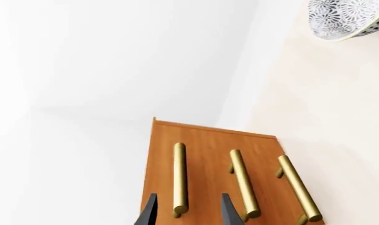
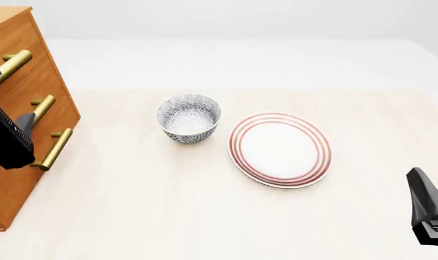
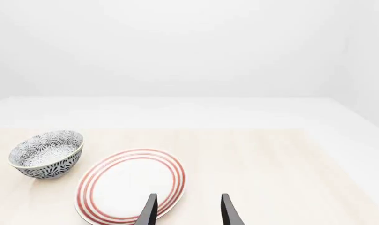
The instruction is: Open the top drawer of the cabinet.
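Brass cylindrical handle [image 1: 180, 178] of top drawer [image 1: 170, 154] between spread left claw [image 1: 188, 211] tips, ungripped; right claw [image 3: 188, 211] agape, empty.

Your table [image 2: 168, 216]: pale wood-look top, white strip along far edge. At your left edge stands orange-brown cabinet [image 2: 20, 179], three brass-handled drawers facing right. Near centre sits patterned blue-white bowl [image 2: 189, 118]; just right of it, apart, red-ringed white plate [image 2: 279, 149] lies flat.
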Robot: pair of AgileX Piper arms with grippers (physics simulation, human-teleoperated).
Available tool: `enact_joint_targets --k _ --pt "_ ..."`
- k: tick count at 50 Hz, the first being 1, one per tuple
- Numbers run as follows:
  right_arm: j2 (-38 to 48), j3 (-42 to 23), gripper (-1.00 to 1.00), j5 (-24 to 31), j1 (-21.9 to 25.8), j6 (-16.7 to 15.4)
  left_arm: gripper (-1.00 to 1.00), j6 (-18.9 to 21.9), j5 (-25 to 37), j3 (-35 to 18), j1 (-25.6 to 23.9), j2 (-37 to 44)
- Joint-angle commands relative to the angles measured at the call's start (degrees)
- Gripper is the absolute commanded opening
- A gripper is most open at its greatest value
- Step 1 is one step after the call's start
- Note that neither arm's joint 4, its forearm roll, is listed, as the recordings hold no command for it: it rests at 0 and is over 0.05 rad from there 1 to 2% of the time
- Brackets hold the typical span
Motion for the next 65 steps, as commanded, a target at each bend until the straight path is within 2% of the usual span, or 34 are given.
enact_joint_targets --k 1,15,32,41,65 --pt "0.0 0.0 1.0 0.0 0.0 0.02 1.0 3.21 -4.0 -0.68 1.71 2.95" --pt "0.0 0.0 1.0 0.0 0.0 0.0 1.0 3.32 -5.32 -2.56 3.5 5.48" --pt "0.0 0.0 1.0 0.0 0.0 0.0 1.0 2.27 -8.4 -5.84 4.67 12.6" --pt "0.0 0.0 1.0 0.0 0.0 0.02 1.0 2.26 -12.2 -6.0 6.31 16.52" --pt "0.0 0.0 1.0 0.0 0.0 0.0 1.0 0.61 -15.7 -6.4 8.58 20.43"
